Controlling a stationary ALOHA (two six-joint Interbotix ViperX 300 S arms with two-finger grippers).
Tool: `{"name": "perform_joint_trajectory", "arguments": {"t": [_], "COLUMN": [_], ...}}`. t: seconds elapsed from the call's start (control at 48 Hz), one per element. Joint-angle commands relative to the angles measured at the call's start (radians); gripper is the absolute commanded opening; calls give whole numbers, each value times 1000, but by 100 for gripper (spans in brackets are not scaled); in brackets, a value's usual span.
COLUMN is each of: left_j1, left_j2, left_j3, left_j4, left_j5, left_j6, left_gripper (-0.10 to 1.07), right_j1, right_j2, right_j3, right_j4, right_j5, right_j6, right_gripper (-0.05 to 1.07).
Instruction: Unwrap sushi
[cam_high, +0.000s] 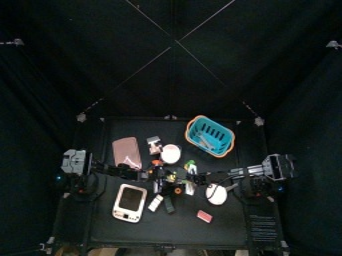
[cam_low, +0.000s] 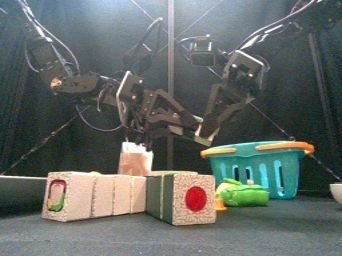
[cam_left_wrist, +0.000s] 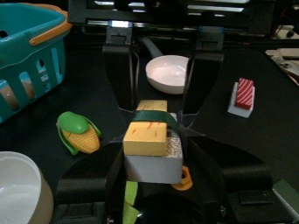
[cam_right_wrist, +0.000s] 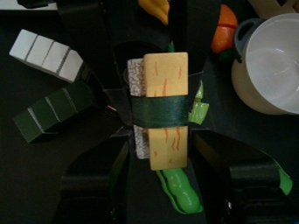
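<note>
The sushi is a toy egg nigiri: a yellow slab on white rice, bound by a dark green band. It hangs above the table's middle between both grippers. My left gripper is shut on one end of it. My right gripper is shut on it at the band, coming from the opposite side. The band is still wrapped around the sushi. In the top view the two grippers meet at the table's centre.
A teal basket stands at the back right. A pink board and a white toy cooktop lie on the left. White bowls, a corn cob, a pea pod and sushi-roll blocks lie around the centre.
</note>
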Motion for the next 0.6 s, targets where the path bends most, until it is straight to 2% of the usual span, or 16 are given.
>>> {"name": "perform_joint_trajectory", "arguments": {"t": [0.0, 0.583], "left_j1": [3, 2], "left_j2": [-9, -32], "left_j3": [-20, -3], "left_j4": [-3, -3], "left_j5": [-6, -6], "left_j6": [-2, -2], "left_gripper": [74, 74], "right_j1": [3, 3], "right_j2": [-15, -15], "right_j3": [-25, -20], "right_j4": [0, 2], "right_j5": [-3, 8], "right_j6": [5, 5], "right_gripper": [70, 70]}}
